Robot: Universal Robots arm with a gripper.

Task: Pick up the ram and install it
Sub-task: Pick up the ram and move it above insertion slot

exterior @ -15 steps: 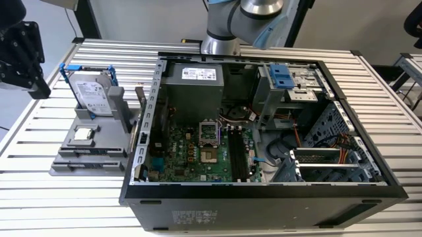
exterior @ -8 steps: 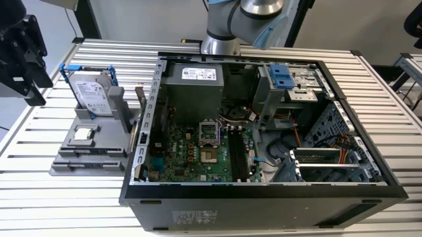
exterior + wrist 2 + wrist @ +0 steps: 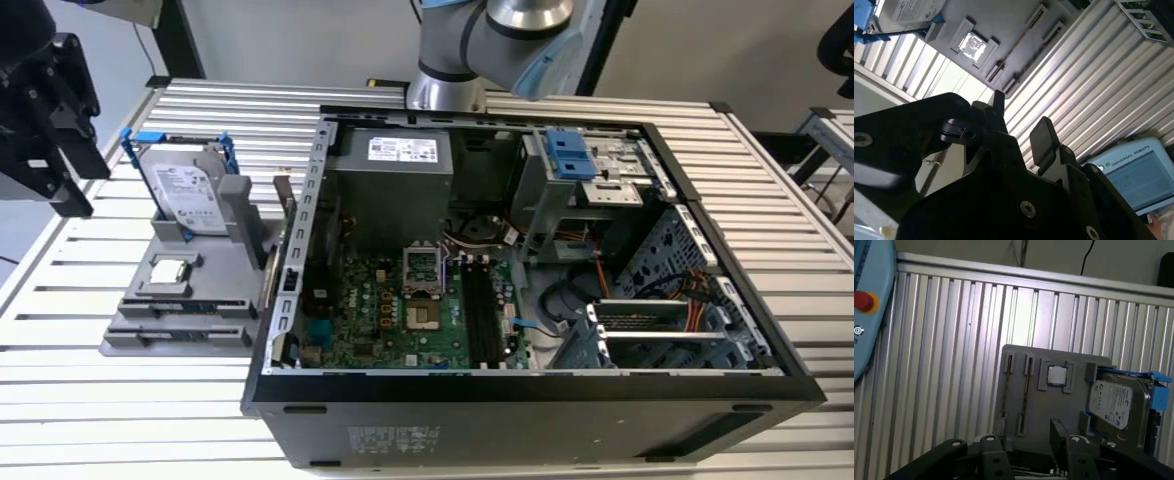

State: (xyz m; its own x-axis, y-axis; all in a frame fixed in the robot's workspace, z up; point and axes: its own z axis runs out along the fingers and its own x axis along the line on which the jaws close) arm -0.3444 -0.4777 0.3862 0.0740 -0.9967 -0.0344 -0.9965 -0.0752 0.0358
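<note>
Approach step. Claw [image 3: 1021, 437] open and empty over tray [image 3: 1044, 405]. Ram [image 3: 1024, 392] on edge, ungripped. Pickup calls for fingers squarely straddling it.

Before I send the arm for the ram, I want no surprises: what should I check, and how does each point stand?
1. Gripper empty, fingers apart: ok.
2. Gripper clear of the case: ok, it hangs out at the exterior view's left.
3. Ram found: cannot tell; a dark strip in a slot of the holder may be it.
4. Motherboard's long black slots exposed: ok, the case is open.
5. Those slots empty: cannot tell.
</note>
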